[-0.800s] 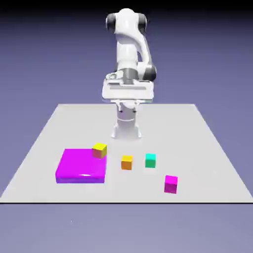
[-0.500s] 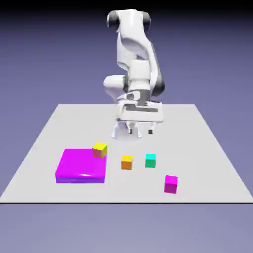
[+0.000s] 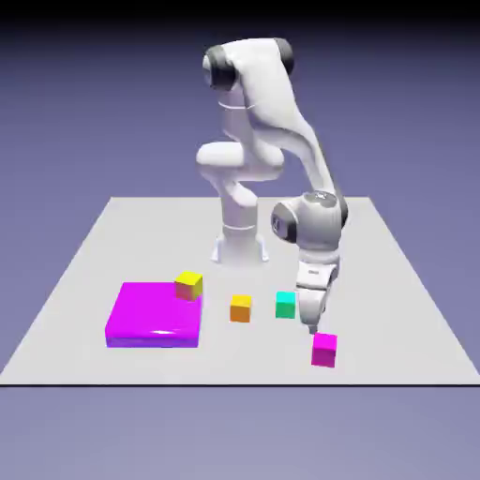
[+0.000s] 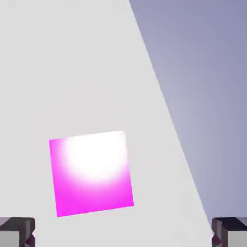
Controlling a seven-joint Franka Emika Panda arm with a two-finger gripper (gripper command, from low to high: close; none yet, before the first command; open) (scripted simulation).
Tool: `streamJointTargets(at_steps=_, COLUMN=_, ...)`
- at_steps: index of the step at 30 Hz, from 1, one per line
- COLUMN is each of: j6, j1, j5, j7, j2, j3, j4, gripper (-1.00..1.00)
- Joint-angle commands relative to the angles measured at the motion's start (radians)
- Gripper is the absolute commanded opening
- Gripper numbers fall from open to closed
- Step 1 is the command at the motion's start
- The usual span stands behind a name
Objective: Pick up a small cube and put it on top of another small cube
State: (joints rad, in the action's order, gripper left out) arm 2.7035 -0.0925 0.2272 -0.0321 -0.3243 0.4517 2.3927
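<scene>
The small magenta cube (image 3: pixel 324 349) rests on the table near the front, toward the exterior view's right. My gripper (image 3: pixel 314 327) hangs just above and slightly behind it, open, with nothing between the fingers. In the hand view the magenta cube (image 4: pixel 91 172) fills the lower middle, left of centre between my two grey fingertips (image 4: pixel 17 230), which stand wide apart at the bottom corners. Small cubes lie nearby: a teal cube (image 3: pixel 285 304), an orange cube (image 3: pixel 241 307) and a yellow cube (image 3: pixel 188 284).
A large flat magenta slab (image 3: pixel 154 315) lies on the table's left part, with the yellow cube at its back right corner. The table's front edge (image 3: pixel 234 382) runs close below the magenta cube. In the hand view the table edge (image 4: pixel 166 111) slants past the cube.
The arm has swung forward and down toward the exterior view's right, from high above the table's back to just over the small magenta cube. No cube has moved.
</scene>
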Motion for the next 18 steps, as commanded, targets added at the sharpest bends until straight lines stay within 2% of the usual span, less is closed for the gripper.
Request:
streamJointTargets(at_steps=1, j6=0.000, j1=0.000, j5=0.000, j7=0.000, j2=0.000, j3=0.000, j4=0.000, gripper=0.00)
streamJointTargets(at_steps=7, j6=0.138, j1=0.125, j5=0.124, j7=0.092, j2=-0.186, j3=-0.148, j4=-0.049, gripper=0.00)
streamJointTargets(at_steps=8, j6=0.138, j1=0.125, j5=0.124, j7=0.092, j2=-0.186, j3=-0.148, j4=-0.049, gripper=-1.00)
streamJointTargets(at_steps=14, j6=0.003, j1=0.003, j5=0.003, j7=0.002, j2=-0.005, j3=-0.004, j4=-0.001, gripper=-1.00)
streamJointTargets(at_steps=18, j6=-0.003, j1=0.069, j5=-0.004, j7=0.015, j2=0.070, j3=-0.072, j4=0.062, gripper=-1.00)
